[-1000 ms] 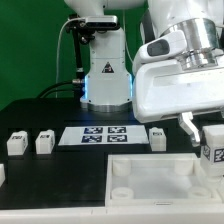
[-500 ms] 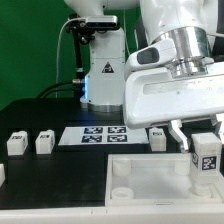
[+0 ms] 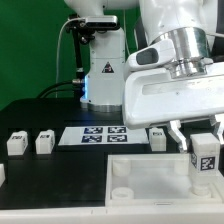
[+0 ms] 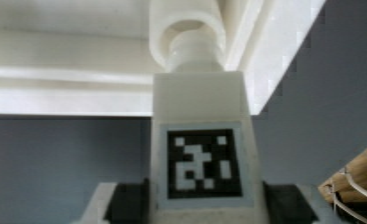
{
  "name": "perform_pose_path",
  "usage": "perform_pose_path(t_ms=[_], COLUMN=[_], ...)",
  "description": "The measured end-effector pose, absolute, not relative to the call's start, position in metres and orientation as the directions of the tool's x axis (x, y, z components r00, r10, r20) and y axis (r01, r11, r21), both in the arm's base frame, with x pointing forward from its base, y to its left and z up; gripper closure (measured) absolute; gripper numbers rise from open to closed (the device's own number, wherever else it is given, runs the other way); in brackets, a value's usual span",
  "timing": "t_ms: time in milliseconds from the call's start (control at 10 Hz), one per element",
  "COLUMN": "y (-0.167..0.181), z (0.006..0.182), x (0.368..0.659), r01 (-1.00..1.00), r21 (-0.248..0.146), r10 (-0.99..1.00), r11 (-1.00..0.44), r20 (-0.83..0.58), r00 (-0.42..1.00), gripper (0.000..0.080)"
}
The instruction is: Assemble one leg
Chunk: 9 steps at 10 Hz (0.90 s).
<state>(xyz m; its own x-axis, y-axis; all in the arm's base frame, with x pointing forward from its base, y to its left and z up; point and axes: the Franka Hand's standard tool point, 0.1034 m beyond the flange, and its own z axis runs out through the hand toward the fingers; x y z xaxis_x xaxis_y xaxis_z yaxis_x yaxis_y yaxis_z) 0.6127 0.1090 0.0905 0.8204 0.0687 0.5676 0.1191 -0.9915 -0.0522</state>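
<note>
Exterior view: at four o'clock the gripper (image 3: 204, 148) stays clenched on the upright leg (image 3: 205, 162) at the near right corner of the tray (image 3: 140, 172). It has moved only slightly in the last half second, after edging down and toward the exterior view's left; spare legs (image 3: 44, 143) sit at nine o'clock beside the marker board (image 3: 100, 134). Wrist view: the tag (image 4: 201, 160) faces the camera between the fingers (image 4: 127, 202), a round socket (image 4: 189, 40) just beyond the leg's end.

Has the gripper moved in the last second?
Yes. The gripper, shut on the leg, shifted toward the exterior view's left, closer to the marker board, and has moved only slightly in the last half second.
</note>
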Motion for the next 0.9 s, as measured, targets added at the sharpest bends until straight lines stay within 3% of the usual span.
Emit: perform_pose_path(t_ms=[700, 900], y=[0.105, 0.105], z=[0.078, 0.077], x=[0.605, 0.604], r01=[0.115, 0.115], r21=[-0.051, -0.051], r10=[0.068, 0.068], r11=[-0.992, -0.992], r20=[0.552, 0.549], r00=[0.831, 0.833], gripper=[0.0508, 0.0270])
